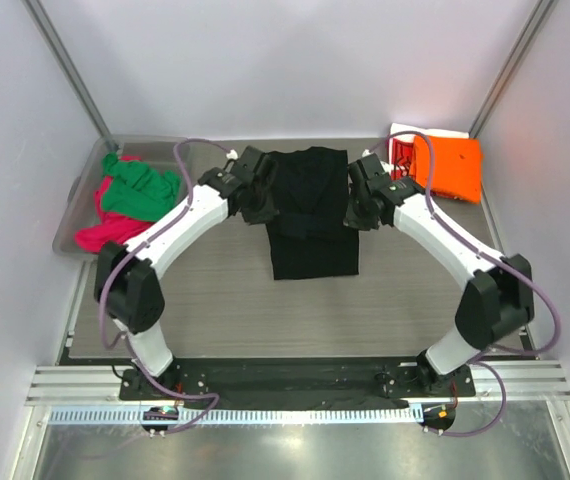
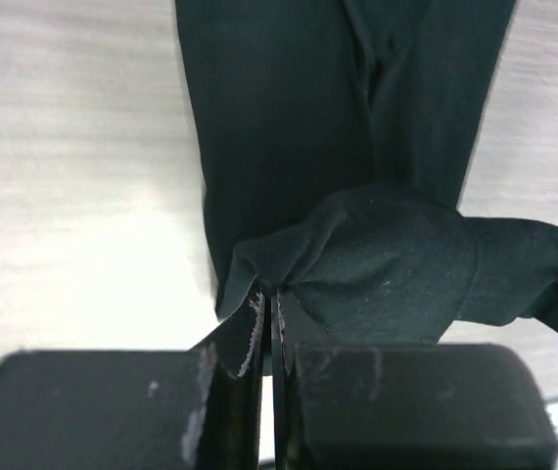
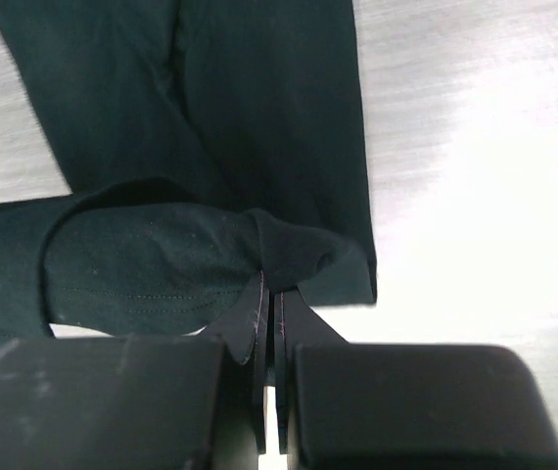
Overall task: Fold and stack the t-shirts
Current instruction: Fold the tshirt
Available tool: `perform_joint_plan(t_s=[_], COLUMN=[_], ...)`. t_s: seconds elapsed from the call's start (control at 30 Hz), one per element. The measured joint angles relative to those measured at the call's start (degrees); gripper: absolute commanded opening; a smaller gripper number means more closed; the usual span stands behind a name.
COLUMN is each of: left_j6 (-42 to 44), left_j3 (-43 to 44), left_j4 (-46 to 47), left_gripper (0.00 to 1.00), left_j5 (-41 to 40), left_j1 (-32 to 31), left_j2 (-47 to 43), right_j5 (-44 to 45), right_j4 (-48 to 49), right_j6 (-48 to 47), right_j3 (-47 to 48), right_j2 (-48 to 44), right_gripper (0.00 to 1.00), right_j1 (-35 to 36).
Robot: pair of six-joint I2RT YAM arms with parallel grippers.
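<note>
A black t-shirt (image 1: 310,215) lies in a long narrow fold at the table's middle, running from the back towards the front. My left gripper (image 1: 262,205) is shut on its near left corner and my right gripper (image 1: 357,212) is shut on its near right corner. In the left wrist view the pinched cloth (image 2: 377,255) bunches up just past the gripper (image 2: 270,299). In the right wrist view the black shirt (image 3: 162,264) bunches the same way at the gripper (image 3: 272,294). Both corners are lifted and drawn over the shirt's body. No print shows.
A clear plastic bin (image 1: 77,200) at the back left holds a green tee (image 1: 140,188) over a magenta one (image 1: 105,232). At the back right an orange tee (image 1: 450,165) lies folded on a red-and-white printed one (image 1: 402,152). Frame posts stand at both back corners.
</note>
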Motion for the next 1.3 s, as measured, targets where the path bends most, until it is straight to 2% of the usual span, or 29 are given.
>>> perform_joint_plan(t_s=[0.27,0.57,0.6,0.63,0.67,0.7,0.73,0.8,0.9,0.93,1.0,1.07,1.2,1.3], left_j6=[5.0,7.5,7.5,7.6,7.7,7.7,7.6,7.2,6.5,6.3,6.1,6.1,5.9,6.0], left_j3=[11.8,21.2,22.7,24.2,26.3,28.3,31.5,38.3,50.8,52.6,52.2,44.1,22.5,13.0], left_j4=[-2.7,-5.6,-5.7,-6.3,-6.7,-7.4,-8.6,-10.8,-13.9,-14.3,-14.9,-12.3,-9.0,-7.4], left_gripper=[0.01,0.04,0.06,0.12,0.18,0.25,0.42,0.57,0.68,0.69,0.70,0.69,0.67,0.65], left_j5=[3.5,7.6,8.1,8.6,9.1,9.5,10.2,12.6,16.0,16.5,17.0,17.0,17.0,17.0], left_j1=[4.8,8.7,9.2,9.6,10.0,10.4,11.1,12.6,15.6,16.5,18.1,19.6,19.6,17.4], left_j2=[14.9,26.3,27.5,28.6,30.2,31.7,33.9,38.6,45.9,46.9,46.1,41.0,26.1,17.6], right_j5=[-3.8,-7.9,-8.3,-8.6,-8.9,-9.0,-9.0,-9.5,-9.8,-9.9,-9.9,-9.8,-10.0,-10.4], right_j4=[1.6,2.3,2.3,2.2,2.1,1.7,1.2,-2.1,-5.6,-6.0,-7.1,-6.4,-3.1,-1.7], right_j6=[-4.0,-6.9,-7.1,-7.3,-7.3,-7.3,-7.4,-7.4,-6.9,-6.7,-6.3,-6.3,-6.1,-5.9], right_j3=[8.6,18.4,19.8,21.1,22.4,24.2,26.7,34.8,49.4,52.1,53.7,51.1,34.2,25.3], right_j2=[13.2,25.6,27.1,28.5,30.0,31.8,33.9,39.7,48.0,49.0,48.5,45.3,32.0,25.0], right_gripper=[0.01,0.02,0.06,0.16,0.46,0.56,0.62,0.68,0.70,0.70,0.70,0.69,0.67,0.66], right_j1=[-3.9,-7.0,-7.4,-7.7,-8.0,-8.3,-8.8,-10.0,-12.0,-12.4,-13.2,-13.4,-10.0,-4.8])
